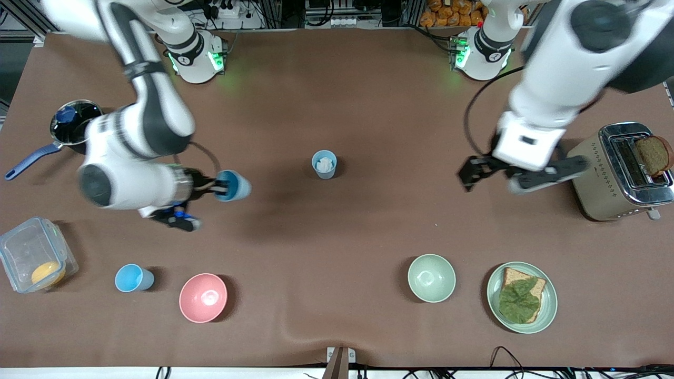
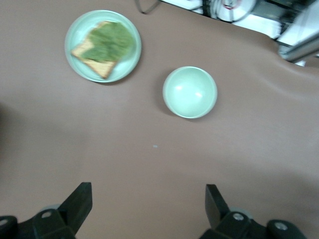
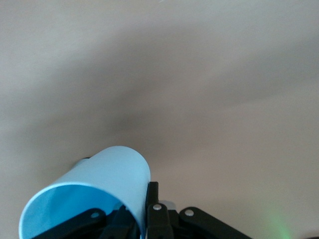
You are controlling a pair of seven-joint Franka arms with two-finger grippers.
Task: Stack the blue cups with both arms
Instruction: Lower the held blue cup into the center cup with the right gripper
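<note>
Three blue cups were in sight: one sky-blue cup (image 1: 134, 278) stood near the front edge beside the pink bowl (image 1: 203, 297), a paler cup (image 1: 324, 164) with something white inside stood at mid-table, and a third cup (image 1: 233, 186) hung tilted in the air, pinched by its rim in the right gripper (image 1: 220, 186) over bare brown table (image 1: 337, 231) toward the right arm's end. Two bowls, the pink one and a pale green bowl (image 1: 431, 278), sat along the front. One plate (image 1: 521, 297) carried bread and a leaf.

The left gripper (image 1: 482, 171) hovered with fingers (image 2: 79, 201) spread wide and empty, beside the toaster (image 1: 621, 171). Wide open table lay between both grippers around the paler cup.

The right wrist view showed only the held cup's wall (image 3: 107, 189), its base hidden.
</note>
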